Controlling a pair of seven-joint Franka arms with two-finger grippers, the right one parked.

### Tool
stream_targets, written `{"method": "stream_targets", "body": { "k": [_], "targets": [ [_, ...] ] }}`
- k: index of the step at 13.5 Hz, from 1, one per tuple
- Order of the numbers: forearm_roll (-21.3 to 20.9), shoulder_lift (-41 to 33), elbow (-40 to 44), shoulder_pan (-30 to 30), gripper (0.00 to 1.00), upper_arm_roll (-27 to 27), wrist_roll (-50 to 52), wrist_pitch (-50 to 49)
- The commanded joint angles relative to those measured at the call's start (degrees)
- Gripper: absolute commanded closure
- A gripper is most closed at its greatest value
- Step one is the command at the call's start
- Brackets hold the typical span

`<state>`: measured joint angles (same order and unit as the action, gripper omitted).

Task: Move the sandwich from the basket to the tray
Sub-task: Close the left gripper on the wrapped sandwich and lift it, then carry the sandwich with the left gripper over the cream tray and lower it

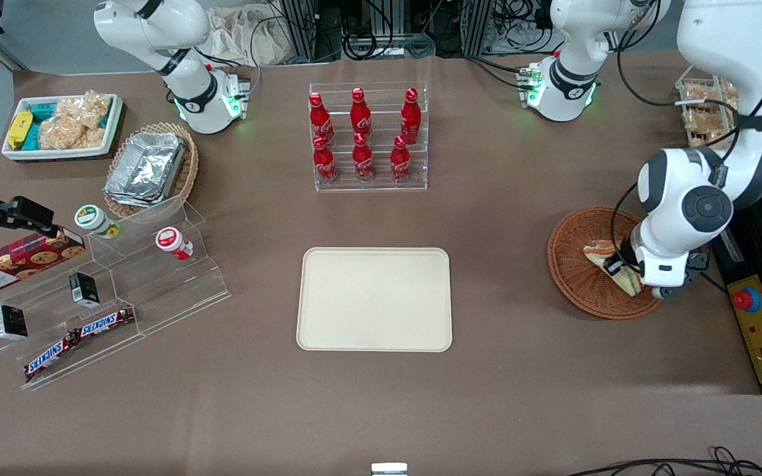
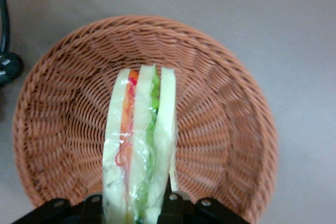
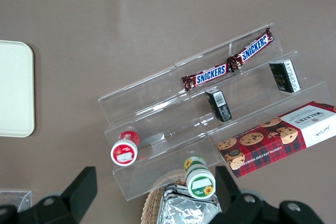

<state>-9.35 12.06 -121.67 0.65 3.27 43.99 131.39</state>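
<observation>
While the end effector grips the sandwich, the transfer is barely begun.
Sandwich sits clamped between its fingers, over the basket just beneath; tray well off sideways, carry and release left.

The wrapped sandwich, pale bread with orange and green layers, stands on edge in the reddish woven basket, between the pincer fingers. The cream tray lies flat, well apart.
</observation>
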Motion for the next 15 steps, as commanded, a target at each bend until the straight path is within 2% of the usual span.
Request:
{"method": "stream_targets", "body": {
  "k": [1, 3, 6, 8, 11, 12, 15],
  "targets": [
    [-0.1, -5.3, 2.6, -1.0, 1.0, 4.2, -1.0, -5.3],
    [0.0, -4.9, 6.3, -1.1, 1.0, 9.3, 2.0, -9.8],
    [-0.1, -2.9, 9.4, -1.2, 1.0, 18.1, 14.4, -10.0],
    [-0.7, 0.8, 12.1, -2.3, 1.0, 22.9, 15.3, -9.8],
    [-1.5, 9.9, 18.1, -9.5, 1.0, 23.7, 14.8, -5.0],
    [-3.2, 13.3, 20.0, -10.9, 1.0, 23.7, 14.5, -2.5],
    [-14.6, 21.6, 21.6, -13.3, 1.0, 23.8, 14.5, 4.6]
  ]
}}
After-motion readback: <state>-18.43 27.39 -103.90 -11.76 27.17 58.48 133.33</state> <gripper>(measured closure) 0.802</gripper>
